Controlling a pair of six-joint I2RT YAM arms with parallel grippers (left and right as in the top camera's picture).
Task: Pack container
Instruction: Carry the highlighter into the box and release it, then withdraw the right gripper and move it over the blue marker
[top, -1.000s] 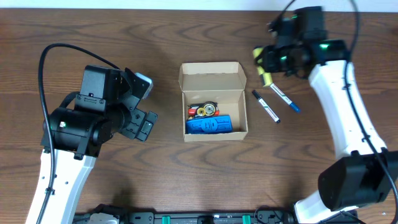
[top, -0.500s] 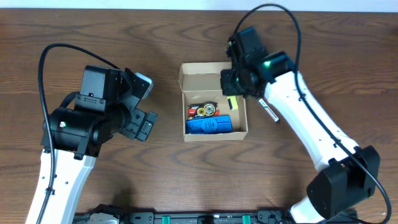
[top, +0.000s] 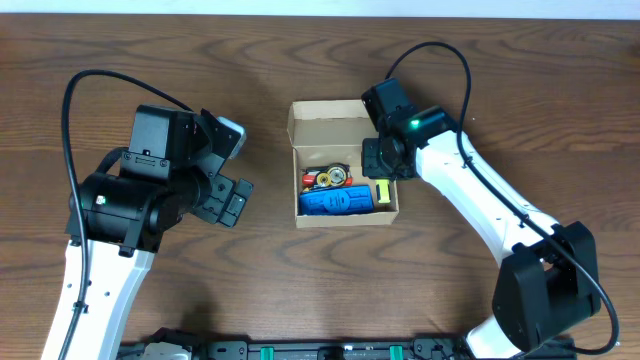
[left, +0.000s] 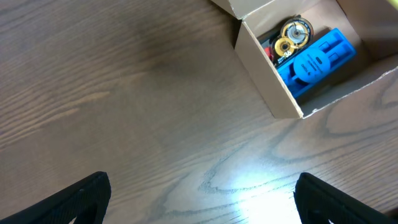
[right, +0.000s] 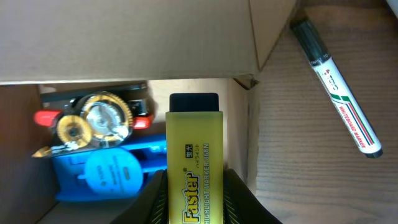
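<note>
The tan cardboard container (top: 340, 121) sits open at the table's middle, lid flap folded back. Inside lie a blue plastic tool (top: 335, 202) and a red-and-gold round item (top: 328, 177). My right gripper (top: 381, 175) is shut on a yellow highlighter (top: 382, 193) and holds it over the box's right end. In the right wrist view the highlighter (right: 194, 149) points black cap first into the box, between the fingers (right: 194, 196). My left gripper (top: 238, 167) is wide open and empty, left of the box; its view shows the box's side wall (left: 267, 74).
A white marker with a dark cap (right: 339, 93) lies on the wood just right of the box; in the overhead view my right arm covers it. The table is dark brown wood (top: 300, 290).
My right arm has swung from the back right to the box with the yellow highlighter in it, and has brought it down over the box's right end. The left arm has not moved.
</note>
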